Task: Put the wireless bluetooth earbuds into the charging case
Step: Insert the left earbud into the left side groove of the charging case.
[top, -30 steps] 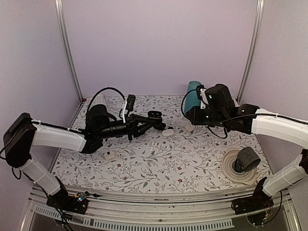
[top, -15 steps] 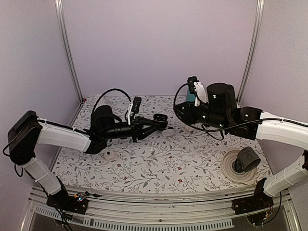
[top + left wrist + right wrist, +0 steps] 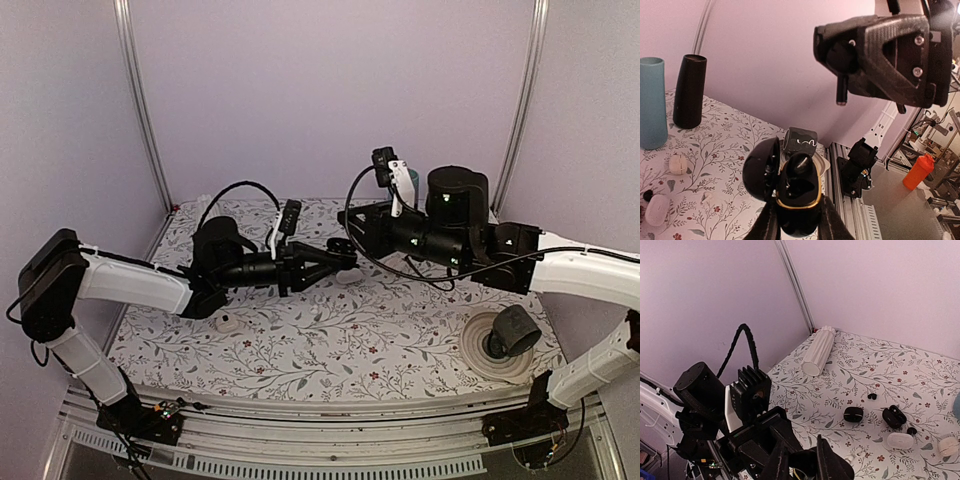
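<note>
**While the charging case point(image 3: 799, 195) is held aloft**

Left end effector point(image 3: 796, 222) clamps the open black charging case above the floral worktop point(image 3: 715, 160). Right end effector point(image 3: 801, 460) hovers just above it, its grip not discernible. Loose black earbuds point(image 3: 871, 396) lie on the far worktop.

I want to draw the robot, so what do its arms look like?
Each arm has a chunky white tube part, the left arm and the right arm alike, with black joints further out. Thin black cables loop over them. The fingers are black and pointy.
</note>
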`<state>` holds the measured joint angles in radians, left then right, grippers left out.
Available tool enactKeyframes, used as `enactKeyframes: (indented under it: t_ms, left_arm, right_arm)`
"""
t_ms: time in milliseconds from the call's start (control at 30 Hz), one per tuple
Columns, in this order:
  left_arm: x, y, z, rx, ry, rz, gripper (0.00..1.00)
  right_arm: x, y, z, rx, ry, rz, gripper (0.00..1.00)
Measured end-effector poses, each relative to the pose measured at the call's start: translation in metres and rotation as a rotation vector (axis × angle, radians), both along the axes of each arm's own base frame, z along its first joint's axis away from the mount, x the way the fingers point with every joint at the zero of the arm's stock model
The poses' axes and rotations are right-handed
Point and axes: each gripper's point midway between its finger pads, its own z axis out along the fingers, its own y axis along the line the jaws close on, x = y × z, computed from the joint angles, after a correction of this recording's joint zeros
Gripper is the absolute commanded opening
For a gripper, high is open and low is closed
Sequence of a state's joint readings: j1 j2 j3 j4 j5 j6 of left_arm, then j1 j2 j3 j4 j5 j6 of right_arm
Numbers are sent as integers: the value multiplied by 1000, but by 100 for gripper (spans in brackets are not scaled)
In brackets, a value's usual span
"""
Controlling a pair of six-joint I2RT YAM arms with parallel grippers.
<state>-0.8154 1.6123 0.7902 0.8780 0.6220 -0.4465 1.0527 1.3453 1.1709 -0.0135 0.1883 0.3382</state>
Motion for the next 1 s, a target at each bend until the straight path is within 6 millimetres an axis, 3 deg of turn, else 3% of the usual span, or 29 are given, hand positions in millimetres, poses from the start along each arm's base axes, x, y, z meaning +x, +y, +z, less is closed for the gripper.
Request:
enactKeyframes:
  t_ms: [300,1000]
  left_arm:
    - [-6,-3,5,-8,-10,-32,0]
    - [-9,-4,15,-13,-29,-41,0]
  right_arm:
    - [-13,24,-18,-43,-2,89,16]
    - [-15,28,-23,-62,-10,104,16]
